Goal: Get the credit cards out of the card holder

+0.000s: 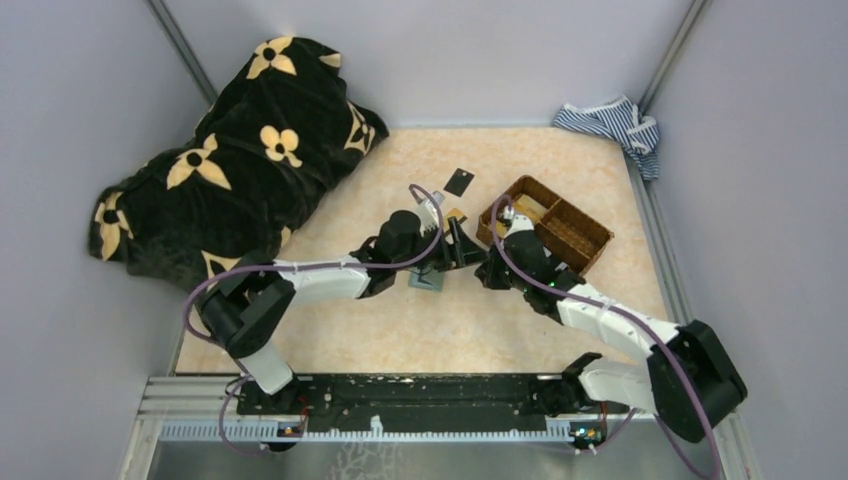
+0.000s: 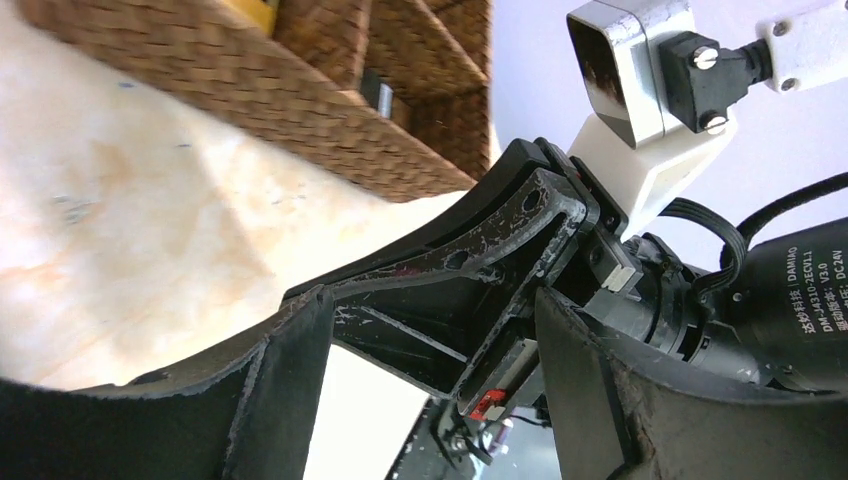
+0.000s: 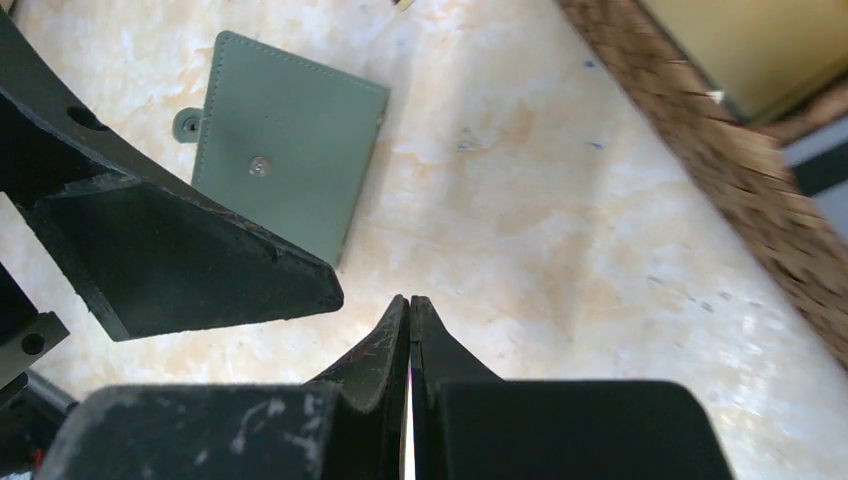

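**Crowded pincers over a shut card holder**

Pale marbled table [image 1: 400,340] carries the sage-green card holder [image 3: 285,150], lying flat and folded shut with its snap stud showing. No credit cards are visible. From above, it sits at about 7 o'clock of the left pincer [image 1: 462,245], whose fingers stand spread and empty. The right pincer [image 3: 410,305], pressed together on nothing, hangs just beside the left one, at its 4 o'clock.

The likely risks: the two pincers could clash, being so close. A closed tip could also shove the flat holder across the smooth top instead of lifting a flap. The woven basket [image 1: 545,225], at 2 o'clock, might snag the right arm.

Readable writing: "DAMIAO", "DM-J4310-2EC" and "DC 24V" on a motor label [image 2: 810,290].
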Motion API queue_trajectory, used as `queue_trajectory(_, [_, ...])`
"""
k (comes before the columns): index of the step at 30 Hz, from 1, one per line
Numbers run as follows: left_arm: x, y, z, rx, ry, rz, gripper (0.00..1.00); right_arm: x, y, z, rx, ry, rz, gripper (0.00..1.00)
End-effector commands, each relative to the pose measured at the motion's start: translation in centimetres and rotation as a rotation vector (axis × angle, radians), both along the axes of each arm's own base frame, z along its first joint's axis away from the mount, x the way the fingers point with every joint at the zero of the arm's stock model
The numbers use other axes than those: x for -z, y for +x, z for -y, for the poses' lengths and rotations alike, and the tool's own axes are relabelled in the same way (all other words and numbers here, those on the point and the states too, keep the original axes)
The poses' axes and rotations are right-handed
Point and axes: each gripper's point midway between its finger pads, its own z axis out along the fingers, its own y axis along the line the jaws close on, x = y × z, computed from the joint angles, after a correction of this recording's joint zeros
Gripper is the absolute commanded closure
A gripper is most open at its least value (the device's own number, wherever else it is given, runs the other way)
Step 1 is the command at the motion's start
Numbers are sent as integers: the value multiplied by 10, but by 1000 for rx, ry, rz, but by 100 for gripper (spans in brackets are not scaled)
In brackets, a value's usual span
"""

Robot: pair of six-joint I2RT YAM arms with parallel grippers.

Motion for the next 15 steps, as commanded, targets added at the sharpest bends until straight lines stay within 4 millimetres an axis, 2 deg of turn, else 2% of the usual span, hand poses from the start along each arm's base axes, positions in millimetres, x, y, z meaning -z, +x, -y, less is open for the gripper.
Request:
queue_trajectory(1, [76, 29, -20, -141, 180, -76, 23, -80, -1, -14, -79, 96, 206, 100])
queue_trajectory(3, [79, 28, -20, -142, 164, -79, 23, -85, -1, -12, -80, 84, 217, 100])
queue_trajectory(6, [65, 24, -23, -152, 108, -54, 23, -79, 0, -14, -97, 65, 197, 100])
queue_trajectory(8, [49, 24, -30, -169, 101, -18, 23, -73, 1, -19, -110, 70, 186, 100])
queue_trajectory(15, [-26, 19, -53, -182, 89, 185, 19, -61, 4, -37, -160, 117, 161, 100])
